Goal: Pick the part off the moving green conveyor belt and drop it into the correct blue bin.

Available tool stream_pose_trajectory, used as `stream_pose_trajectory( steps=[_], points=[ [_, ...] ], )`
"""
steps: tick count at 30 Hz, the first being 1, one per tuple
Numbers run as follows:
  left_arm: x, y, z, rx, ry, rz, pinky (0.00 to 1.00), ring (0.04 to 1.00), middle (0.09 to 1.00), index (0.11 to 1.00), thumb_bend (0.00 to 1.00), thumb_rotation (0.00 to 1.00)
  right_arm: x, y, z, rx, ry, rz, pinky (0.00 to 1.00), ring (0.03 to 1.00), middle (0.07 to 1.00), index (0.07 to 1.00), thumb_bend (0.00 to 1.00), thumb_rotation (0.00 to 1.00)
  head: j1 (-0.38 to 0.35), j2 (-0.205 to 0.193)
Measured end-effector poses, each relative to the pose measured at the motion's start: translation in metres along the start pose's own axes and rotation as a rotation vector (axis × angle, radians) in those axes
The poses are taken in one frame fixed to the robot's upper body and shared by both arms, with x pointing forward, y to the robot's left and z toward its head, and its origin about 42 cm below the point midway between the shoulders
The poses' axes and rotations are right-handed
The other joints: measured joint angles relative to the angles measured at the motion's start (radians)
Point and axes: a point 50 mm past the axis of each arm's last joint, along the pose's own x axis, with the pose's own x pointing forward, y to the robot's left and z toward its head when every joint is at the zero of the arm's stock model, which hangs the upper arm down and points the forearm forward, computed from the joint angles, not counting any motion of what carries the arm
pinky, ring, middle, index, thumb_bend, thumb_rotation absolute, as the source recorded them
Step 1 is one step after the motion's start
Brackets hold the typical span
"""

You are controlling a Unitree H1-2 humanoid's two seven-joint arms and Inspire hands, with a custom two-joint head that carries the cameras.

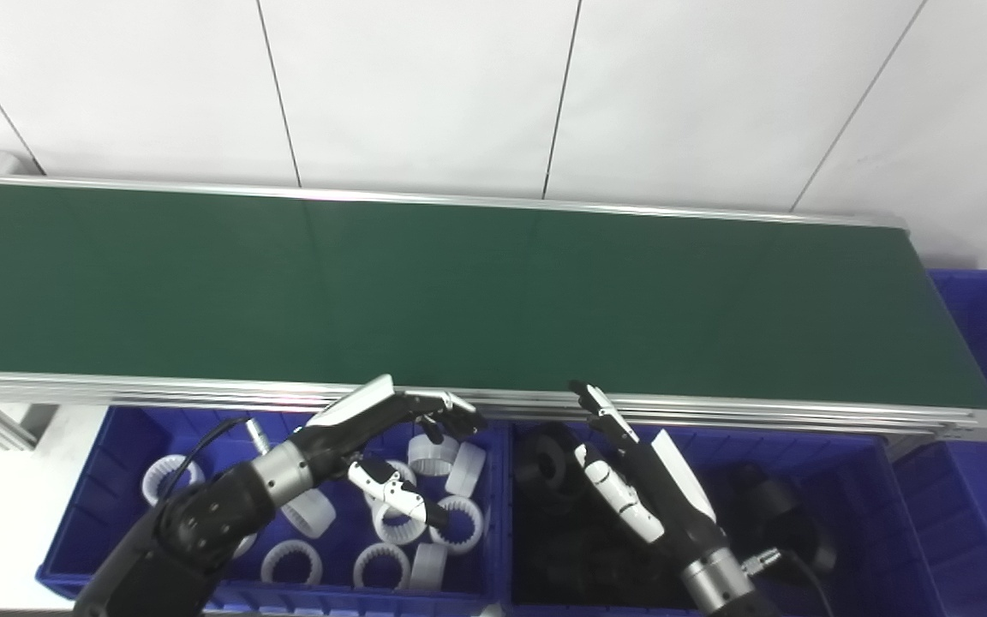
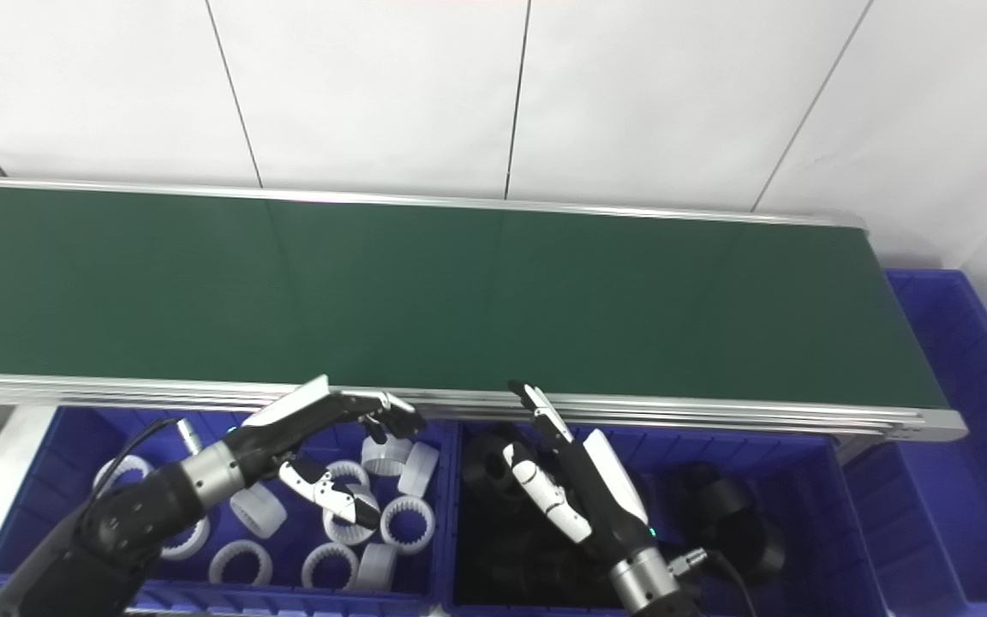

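The green belt has nothing on it right now, so no part is in view to grab, and I cannot say where the next one lies next to either hand. I think this is the waiting step. To do it well, both hands should stay low by the near edge of the belt, fingers apart, and watch the belt for a part coming along. Then the closer hand can reach over the silver rail early, because the belt moves. The left hand hangs over the left blue bin, at about 7 o'clock in the picture, and it is open and holds nothing. White rings lie in that bin under it. The right hand is at about 5 o'clock, over the middle blue bin, where black rings lie. Its fingers point up toward the belt, spread and empty. A white part should go left and a black one right.
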Motion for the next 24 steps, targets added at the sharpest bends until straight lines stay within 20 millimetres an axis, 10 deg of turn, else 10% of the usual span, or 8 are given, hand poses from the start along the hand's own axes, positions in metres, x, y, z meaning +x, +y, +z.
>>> stream_pose_trajectory(
  steps=[7, 24],
  points=[
    [-0.020, -0.009, 0.005, -0.098, -0.025, 0.111, 0.85, 0.914, 0.935, 0.914, 0.51, 0.64, 0.000, 0.005, 0.001, -0.015, 0.000, 0.013, 0.90, 0.939, 0.964, 0.952, 0.42, 1.00, -0.026, 0.008],
    [-0.045, -0.027, 0.014, -0.176, -0.025, 0.116, 0.93, 0.973, 0.988, 0.977, 0.49, 0.82, -0.011, 0.015, -0.001, 0.003, 0.018, 0.011, 0.94, 0.975, 0.996, 0.973, 0.38, 1.00, -0.037, 0.009]
  ],
)
